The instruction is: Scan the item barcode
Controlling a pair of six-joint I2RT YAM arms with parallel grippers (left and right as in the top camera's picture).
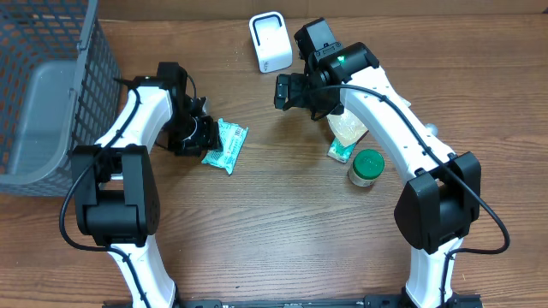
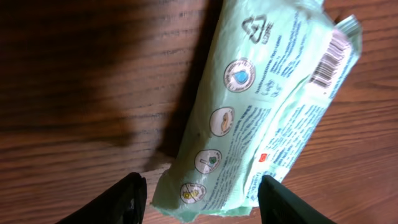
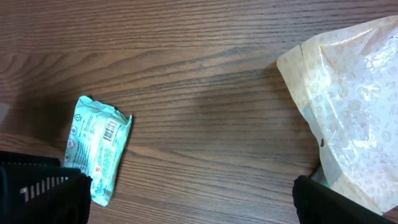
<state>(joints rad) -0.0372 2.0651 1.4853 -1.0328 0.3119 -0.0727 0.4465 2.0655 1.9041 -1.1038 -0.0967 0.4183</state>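
A mint-green packet lies flat on the wooden table, its barcode facing up near the far end. My left gripper sits low at the packet's left end. In the left wrist view its two black fingers stand on either side of the packet, with a gap showing at the left finger. My right gripper hangs open over bare wood beside the white scanner. From the right wrist, the packet shows at the lower left and nothing lies between the fingers.
A grey mesh basket fills the far left. Under the right arm lie a pale printed bag, a teal box and a green-lidded jar. The pale bag fills the right of the right wrist view.
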